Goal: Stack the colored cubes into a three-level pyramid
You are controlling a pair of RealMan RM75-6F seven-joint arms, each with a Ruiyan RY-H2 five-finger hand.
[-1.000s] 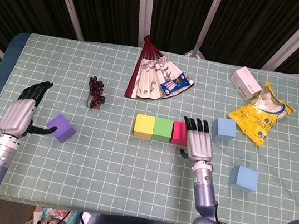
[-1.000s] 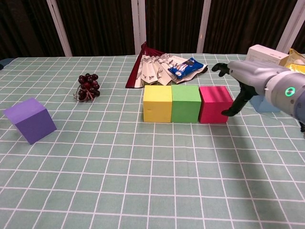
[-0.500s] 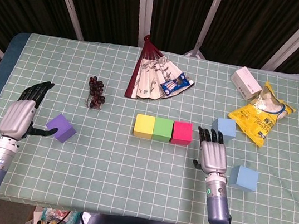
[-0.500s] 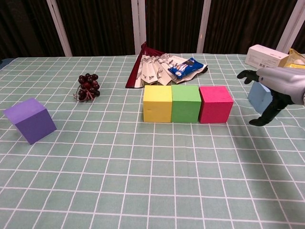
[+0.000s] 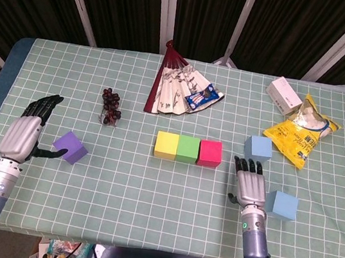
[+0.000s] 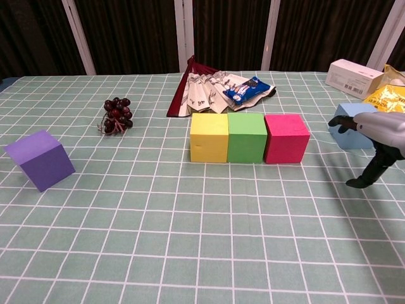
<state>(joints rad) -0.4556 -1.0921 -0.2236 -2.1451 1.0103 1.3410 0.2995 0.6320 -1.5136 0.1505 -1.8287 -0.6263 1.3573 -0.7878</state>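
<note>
We see no bins or trays; the packaging includes a yellow snack bag (image 5: 300,136) and a white box (image 5: 284,95) lying well to the right of the cube row. That row, our landmark, is a yellow cube (image 5: 166,145), a green cube (image 5: 187,149) and a pink cube (image 5: 210,153) touching side by side, one level only. A purple cube (image 5: 69,147) sits tilted far left of the row, with our left hand (image 5: 23,135) just beside it, fingers spread and holding nothing. Right of the row lie two light blue cubes (image 5: 258,148) (image 5: 281,204); our right hand (image 5: 249,186) hovers between them, fingers apart and empty. Behind the row are a folding fan (image 5: 173,89), a blue packet (image 5: 202,97) and grapes (image 5: 111,105). In front of the row the green checked tablecloth (image 5: 149,197) runs bare to the near edge. Dark slatted walls stand behind.
</note>
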